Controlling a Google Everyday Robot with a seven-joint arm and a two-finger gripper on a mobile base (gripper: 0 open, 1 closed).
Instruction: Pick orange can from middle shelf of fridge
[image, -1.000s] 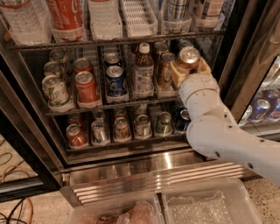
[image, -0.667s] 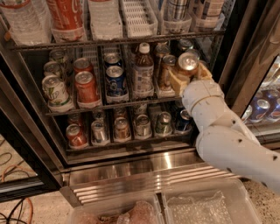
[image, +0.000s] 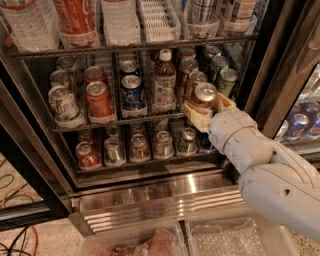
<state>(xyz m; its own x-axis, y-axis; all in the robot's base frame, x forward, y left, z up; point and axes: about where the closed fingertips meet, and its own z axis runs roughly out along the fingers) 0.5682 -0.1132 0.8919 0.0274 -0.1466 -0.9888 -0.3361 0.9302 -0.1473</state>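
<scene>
The orange can (image: 205, 95) has an amber body and a silver top with a pull tab. My gripper (image: 206, 104) is shut on it, with cream fingers (image: 198, 118) on both sides. The can is held at the front right of the middle shelf (image: 115, 121), just in front of its lane and tilted slightly. More amber cans (image: 194, 80) stand behind it in the same lane. My white arm (image: 260, 165) reaches in from the lower right. The fridge (image: 150, 192) stands open, and its ribbed steel base shows below.
On the middle shelf stand a brown bottle (image: 163, 82), a blue can (image: 132, 92), a red can (image: 100, 100) and green-and-white cans (image: 62, 102). Smaller cans (image: 140, 147) fill the rack below, large bottles (image: 75, 20) the rack above. A dark door frame (image: 280, 70) stands at the right. Clear bins (image: 225, 240) lie below.
My gripper has drawn the orange can down and slightly left, out from the shelf's lane toward the front. The arm has pulled back with it.
</scene>
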